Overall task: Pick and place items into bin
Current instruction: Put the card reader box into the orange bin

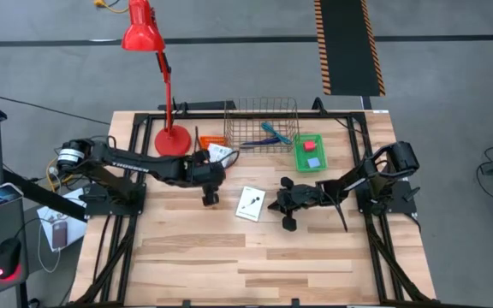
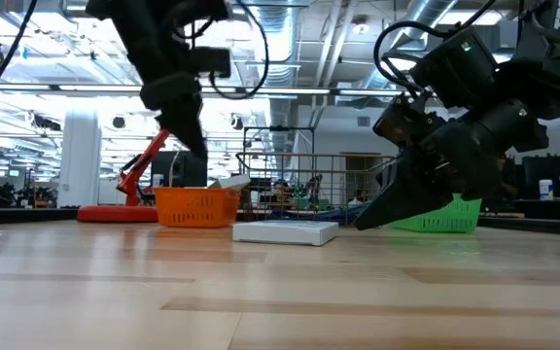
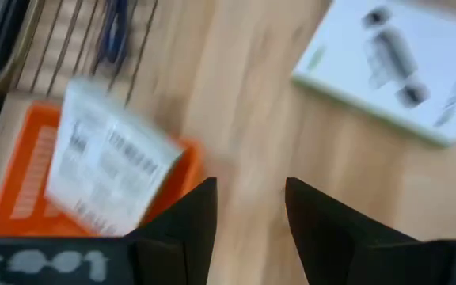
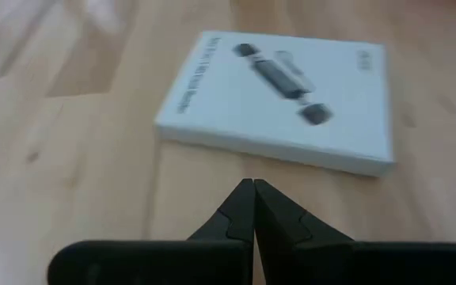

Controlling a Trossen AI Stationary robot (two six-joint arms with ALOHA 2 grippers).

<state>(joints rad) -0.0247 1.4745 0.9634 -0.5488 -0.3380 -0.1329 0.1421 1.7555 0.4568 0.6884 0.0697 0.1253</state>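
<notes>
Right now your one loose item is the flat white packet (image 1: 250, 204), lying on the bare wood of the surface (image 1: 255, 265) between the two arms. The right end effector (image 1: 284, 205) sits just beside it on its right side, low over the wood, and the right wrist view shows the packet (image 4: 279, 99) straight ahead of the fingertips (image 4: 252, 194), near but not touching. Those fingers are pressed together with no gap and nothing between them, so you will need to spread them before any grasp.

The left end effector (image 1: 210, 192) is on the packet's other side, a little farther off and higher above the surface in the low view. Its fingers (image 3: 200, 218) stand parted and empty. In its wrist view the packet (image 3: 398, 63) lies off to one side, while a second white packet (image 3: 109, 162) rests tilted on the small orange basket (image 3: 30, 186) closer to it.

So I judge the right arm the nearer one. The packet lies roughly square to the right end effector, its long printed side running across your line of approach, with a thin edge facing you.

Beyond, the wire basket (image 1: 262, 122) holds the teal-handled tool (image 1: 274, 134), and the green bin (image 1: 309, 152) holds the small red block (image 1: 311, 145).
</notes>
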